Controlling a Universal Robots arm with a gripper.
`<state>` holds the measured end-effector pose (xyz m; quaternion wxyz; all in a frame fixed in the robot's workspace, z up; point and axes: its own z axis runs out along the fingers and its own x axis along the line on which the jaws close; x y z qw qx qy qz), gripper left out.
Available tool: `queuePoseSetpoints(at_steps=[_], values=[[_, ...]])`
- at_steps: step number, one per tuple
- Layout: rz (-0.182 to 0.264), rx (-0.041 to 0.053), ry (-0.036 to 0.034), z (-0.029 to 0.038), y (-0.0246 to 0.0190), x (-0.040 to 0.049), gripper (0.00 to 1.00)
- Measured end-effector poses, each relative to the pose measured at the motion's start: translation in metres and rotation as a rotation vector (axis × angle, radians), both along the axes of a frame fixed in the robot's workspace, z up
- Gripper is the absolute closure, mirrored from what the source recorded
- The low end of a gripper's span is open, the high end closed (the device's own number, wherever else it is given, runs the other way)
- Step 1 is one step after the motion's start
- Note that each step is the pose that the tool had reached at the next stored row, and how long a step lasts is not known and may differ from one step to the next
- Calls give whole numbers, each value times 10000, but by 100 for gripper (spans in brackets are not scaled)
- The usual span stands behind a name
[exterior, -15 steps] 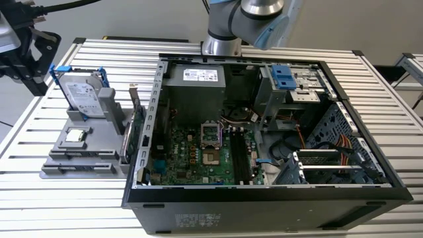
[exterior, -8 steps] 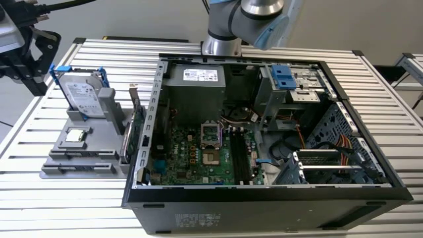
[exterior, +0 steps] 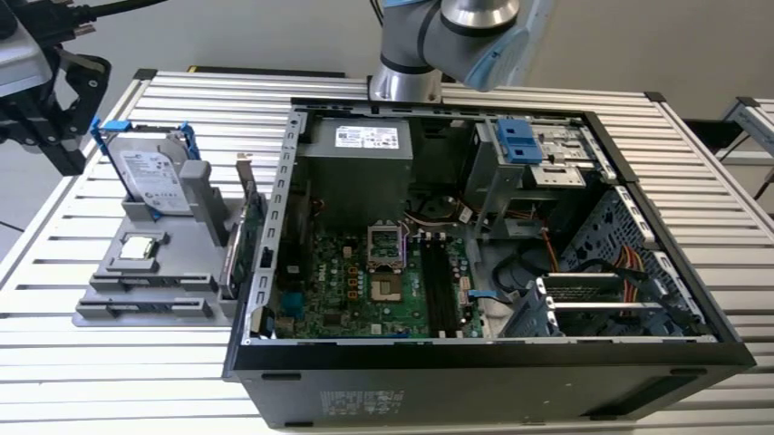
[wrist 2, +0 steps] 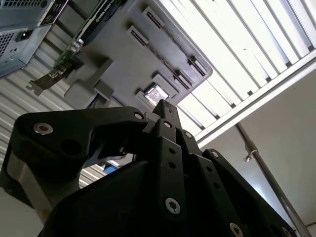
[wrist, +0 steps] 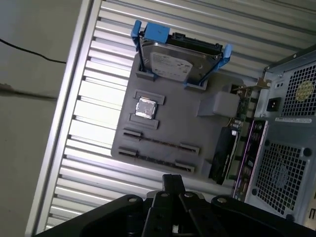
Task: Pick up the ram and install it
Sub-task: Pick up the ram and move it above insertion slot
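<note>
Ram point(wrist: 160, 143): I take it to be the thin dark strip standing on edge between end clips at the near end of the grey holder point(wrist: 170, 126). A second, similar strip sits in the slot just beside it, and I cannot tell the two apart. Nothing touches either one.

My judgement is that the task is at its start, with neither the pick-up nor the install done. The board point(exterior: 362, 281) in the open case point(exterior: 484, 372) has long dark slots point(exterior: 436, 294) near its middle. I cannot tell whether any of them is filled.

The holder lies on the slatted tabletop point(exterior: 49, 362), to the exterior view's left of the case. Going far from the ram, it carries a small silver chip point(wrist: 146, 107) in its pocket. Beyond that, the drive point(wrist: 178, 59) stands upright in blue rails at the far end. The card point(exterior: 246, 240) stands on edge between the holder and the case.

Claw point(wrist: 173, 179): the fingers are pressed together with nothing between them in both wrist views. It hangs above the tabletop, apart from the holder, with its tip pointed down. In the exterior view, my arm point(exterior: 466, 32) stands beyond the case's far side. The claw itself is out at that view's far left, past the drive.
</note>
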<state>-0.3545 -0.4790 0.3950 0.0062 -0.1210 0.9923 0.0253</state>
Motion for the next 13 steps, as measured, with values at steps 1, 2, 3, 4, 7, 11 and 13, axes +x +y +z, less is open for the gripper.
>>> queuePoseSetpoints(at_steps=[1,2,3,4,7,11,13], values=[[53,0,-1,0,0,0,100],[108,0,0,0,0,0,100],[156,0,0,0,0,0,100],[216,0,0,0,0,0,100],[370,0,0,0,0,0,100],[582,1,-1,0,0,0,100],[689,0,0,0,0,0,100]])
